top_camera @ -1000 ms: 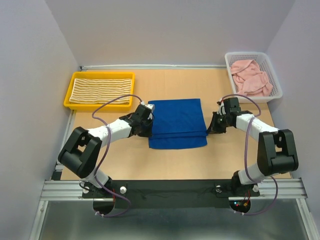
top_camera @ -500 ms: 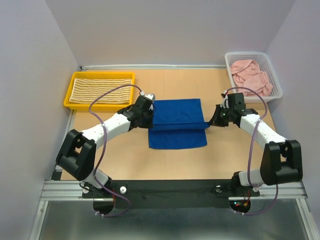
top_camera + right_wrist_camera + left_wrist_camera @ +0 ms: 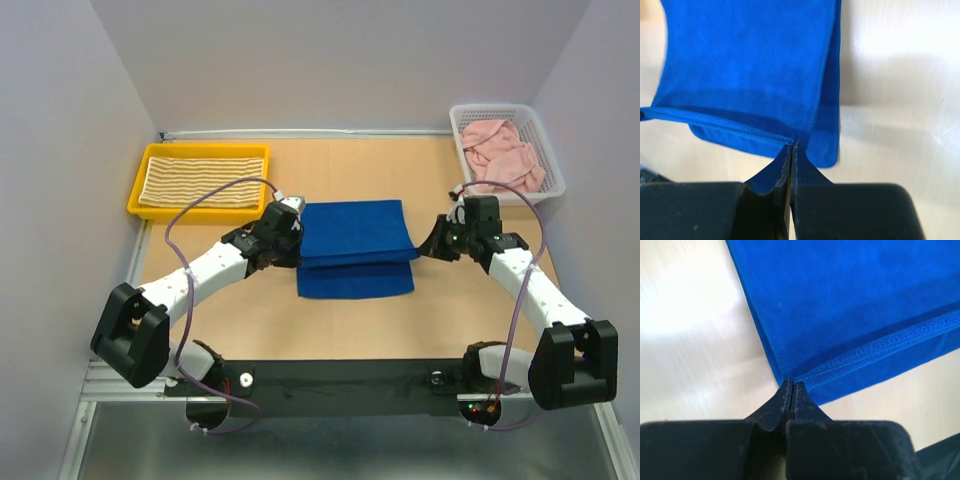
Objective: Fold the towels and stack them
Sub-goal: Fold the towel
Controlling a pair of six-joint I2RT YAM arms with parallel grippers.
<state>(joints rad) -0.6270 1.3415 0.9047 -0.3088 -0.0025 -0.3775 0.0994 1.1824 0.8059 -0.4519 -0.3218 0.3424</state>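
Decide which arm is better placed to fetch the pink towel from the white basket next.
Probably the right: the right gripper, shut on the blue towel, sits nearest the white basket holding the pink towel. The left gripper grips the towel's other side.

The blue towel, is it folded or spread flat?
Folded: the blue towel shows one layer over another, and the left fingers and right fingers each pinch an upper corner.
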